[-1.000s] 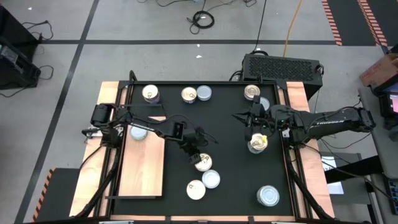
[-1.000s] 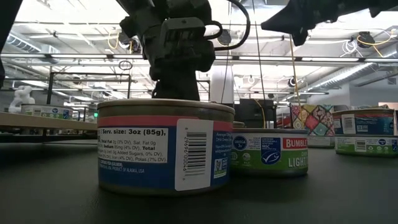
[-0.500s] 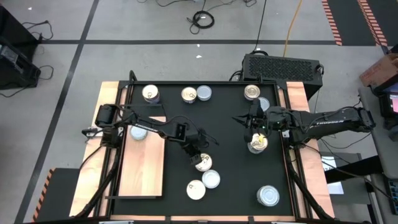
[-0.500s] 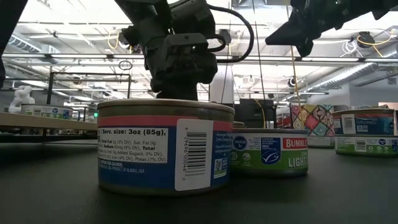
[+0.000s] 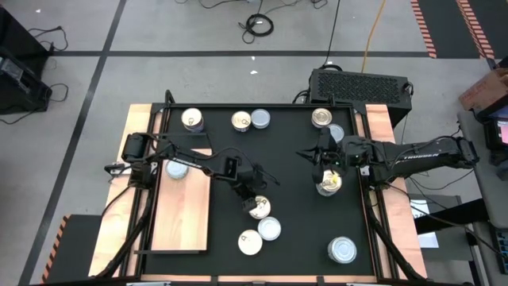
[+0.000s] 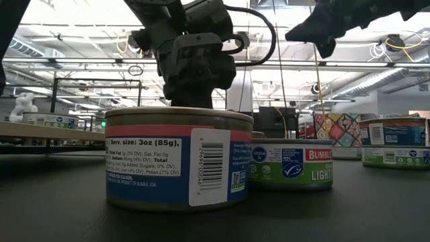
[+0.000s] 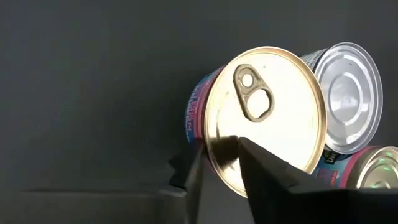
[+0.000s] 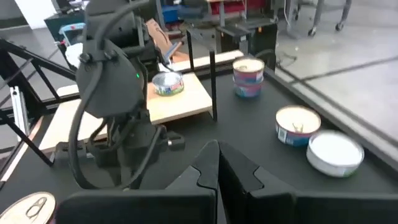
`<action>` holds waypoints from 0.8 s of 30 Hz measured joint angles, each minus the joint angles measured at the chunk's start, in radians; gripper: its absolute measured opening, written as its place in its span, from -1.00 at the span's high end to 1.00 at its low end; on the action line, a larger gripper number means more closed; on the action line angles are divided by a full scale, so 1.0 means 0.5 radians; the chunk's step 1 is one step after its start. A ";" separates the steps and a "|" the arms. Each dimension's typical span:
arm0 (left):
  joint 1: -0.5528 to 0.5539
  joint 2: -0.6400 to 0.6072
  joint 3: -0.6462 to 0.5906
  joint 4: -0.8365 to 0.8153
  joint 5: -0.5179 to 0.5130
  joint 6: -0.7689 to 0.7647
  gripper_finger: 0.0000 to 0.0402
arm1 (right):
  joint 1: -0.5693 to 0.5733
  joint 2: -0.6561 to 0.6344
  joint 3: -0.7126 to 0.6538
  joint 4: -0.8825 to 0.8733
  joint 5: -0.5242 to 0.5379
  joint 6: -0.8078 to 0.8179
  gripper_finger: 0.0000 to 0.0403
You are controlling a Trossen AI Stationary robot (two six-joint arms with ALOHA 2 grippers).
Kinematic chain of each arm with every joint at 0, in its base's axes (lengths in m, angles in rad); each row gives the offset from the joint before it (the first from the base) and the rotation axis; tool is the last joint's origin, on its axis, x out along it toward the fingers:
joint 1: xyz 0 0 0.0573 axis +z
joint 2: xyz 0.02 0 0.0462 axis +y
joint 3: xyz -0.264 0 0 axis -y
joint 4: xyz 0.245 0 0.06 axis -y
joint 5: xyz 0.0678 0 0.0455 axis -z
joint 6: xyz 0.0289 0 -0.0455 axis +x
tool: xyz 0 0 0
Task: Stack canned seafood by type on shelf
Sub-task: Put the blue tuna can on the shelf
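Left pincer (image 5: 255, 199) sits over the gold-lidded pull-tab can (image 7: 264, 118), fingers straddling its rim, grip unconfirmed. Right pincer (image 8: 217, 163) closed, empty, above the table (image 5: 294, 238).

1. The canned seafood (image 5: 259, 208) are small round flat tins, upright, with gold or silver tops, scattered over the black mat.
2. The shelf (image 5: 182, 214) is a flat light wooden board; one silver-topped tin (image 5: 176, 168) stands at its far end.
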 joint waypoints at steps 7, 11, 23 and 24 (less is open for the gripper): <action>-0.004 0.000 0.000 -0.019 0.114 0.067 0.96 | 0.000 0.000 0.001 0.179 0.002 -0.217 1.00; -0.002 -0.004 -0.001 -0.019 0.131 0.069 0.99 | 0.000 0.000 0.001 0.284 0.004 -0.344 1.00; 0.111 -0.165 0.091 -0.188 0.142 0.090 1.00 | 0.000 -0.001 0.001 0.481 0.009 -0.621 1.00; 0.120 -0.181 0.105 -0.220 0.157 0.101 1.00 | 0.000 -0.001 0.001 0.484 0.009 -0.634 1.00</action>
